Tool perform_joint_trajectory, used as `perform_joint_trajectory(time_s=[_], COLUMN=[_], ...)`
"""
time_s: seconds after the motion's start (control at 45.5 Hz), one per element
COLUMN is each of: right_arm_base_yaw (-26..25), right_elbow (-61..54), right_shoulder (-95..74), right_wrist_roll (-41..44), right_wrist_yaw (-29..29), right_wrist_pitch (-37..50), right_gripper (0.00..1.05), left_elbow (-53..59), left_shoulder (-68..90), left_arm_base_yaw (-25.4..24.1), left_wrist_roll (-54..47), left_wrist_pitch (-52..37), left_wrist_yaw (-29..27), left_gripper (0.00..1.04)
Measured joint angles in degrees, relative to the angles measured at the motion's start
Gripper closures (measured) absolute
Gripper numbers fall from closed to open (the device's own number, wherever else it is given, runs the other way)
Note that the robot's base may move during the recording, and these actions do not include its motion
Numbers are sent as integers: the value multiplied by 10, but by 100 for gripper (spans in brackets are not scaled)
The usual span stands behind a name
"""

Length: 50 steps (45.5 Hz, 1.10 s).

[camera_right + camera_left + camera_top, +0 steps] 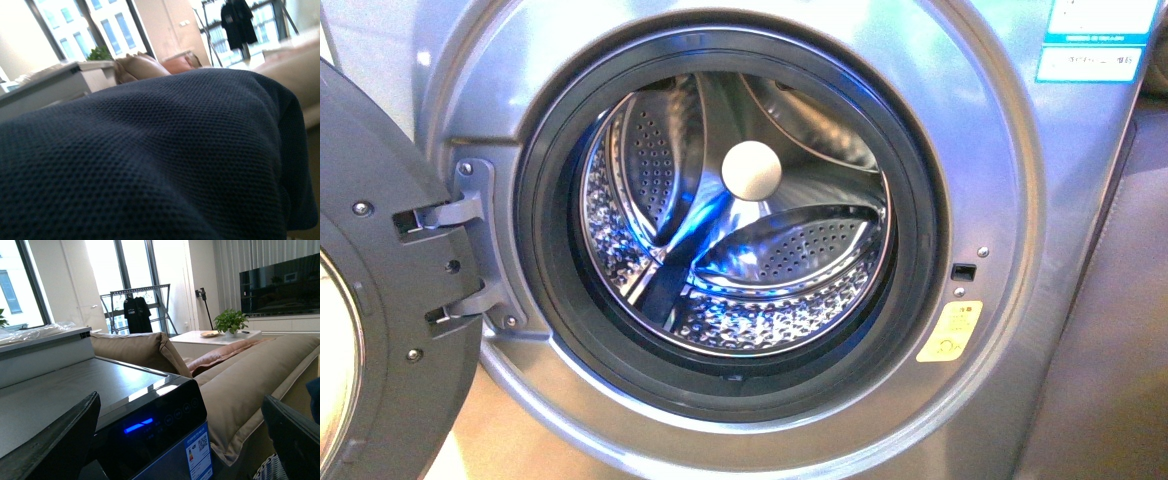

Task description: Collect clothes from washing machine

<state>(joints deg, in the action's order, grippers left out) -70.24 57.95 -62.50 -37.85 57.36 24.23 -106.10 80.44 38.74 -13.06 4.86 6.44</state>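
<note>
Washing machine [1010, 330] door [380, 330] swung wide; drum [740, 230] shows bare steel, no fabric inside. Clothes [150, 160] fill the right wrist view, navy mesh draped right over the camera, clear of the drum. Right hand hidden under the cloth; grasp likely, but cannot tell. Left hand [180, 440] released, fingers [55, 440] spread, raised above the machine's top panel [160, 425]. Step in hand looks like carry-off: keep the garment bunched and lifted, clear of door and rim, before lowering.
</note>
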Motion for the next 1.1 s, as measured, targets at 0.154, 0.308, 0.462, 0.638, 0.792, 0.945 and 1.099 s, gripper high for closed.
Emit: perform_joint_trajectory(time_s=[0.154,0.308,0.462,0.638,0.792,0.945,1.099], right_arm_base_yaw=[-8,-5,1,26,66,163,312], right_elbow=[-101,-185,-243,-267,-281,-298,-296], right_shoulder=[0,-3,-30,-39,8,168,300], right_wrist_roll=[61,134,177,150,108,62,98], right_wrist_yaw=[17,12,-17,-37,-24,-75,-193], right_wrist_pitch=[-84,-209,-263,-253,-233,-115,-92], right_gripper=[93,79,57,30,6,8,8], left_elbow=[0,0,0,0,0,0,0], left_shoulder=[0,0,0,0,0,0,0], left_arm_base_yaw=[0,0,0,0,0,0,0], left_wrist_roll=[0,0,0,0,0,0,0], left_wrist_pitch=[0,0,0,0,0,0,0], left_wrist_yaw=[0,0,0,0,0,0,0], left_gripper=[7,7,7,7,7,7,7])
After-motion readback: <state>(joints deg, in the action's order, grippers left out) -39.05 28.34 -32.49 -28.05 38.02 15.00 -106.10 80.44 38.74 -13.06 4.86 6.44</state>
